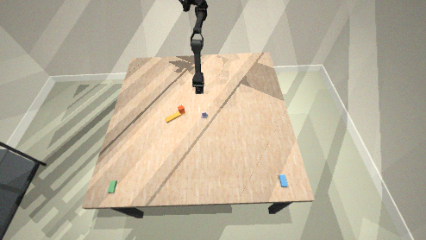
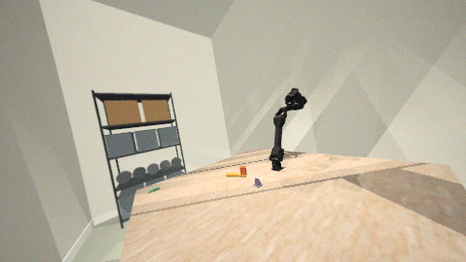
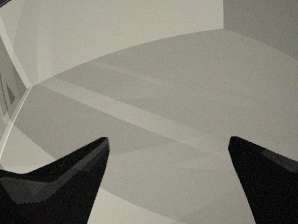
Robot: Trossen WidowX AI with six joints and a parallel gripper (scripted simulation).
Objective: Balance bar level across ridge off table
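Observation:
The yellow bar [image 1: 173, 117] [image 2: 233, 174] lies low on the table [image 1: 241, 151] [image 2: 283, 212]. An orange block [image 1: 181, 109] [image 2: 242, 171] stands at one end of it; whether it is joined to the bar cannot be told. The small purple-blue ridge [image 1: 204, 115] [image 2: 257, 182] stands apart from the bar with nothing on it. My gripper [image 3: 171, 144] is open and empty, its two dark fingers wide apart in the wrist view. The arm is raised high above its base, far from bar and ridge. The wrist view shows only walls and floor behind the fingers.
A green block [image 1: 112, 186] [image 2: 154, 189] lies near one table corner and a blue block [image 1: 283, 180] near another. The arm's base [image 1: 198, 84] [image 2: 276, 165] stands on the table behind the bar and ridge. A shelf rack [image 2: 138, 125] stands beyond the table.

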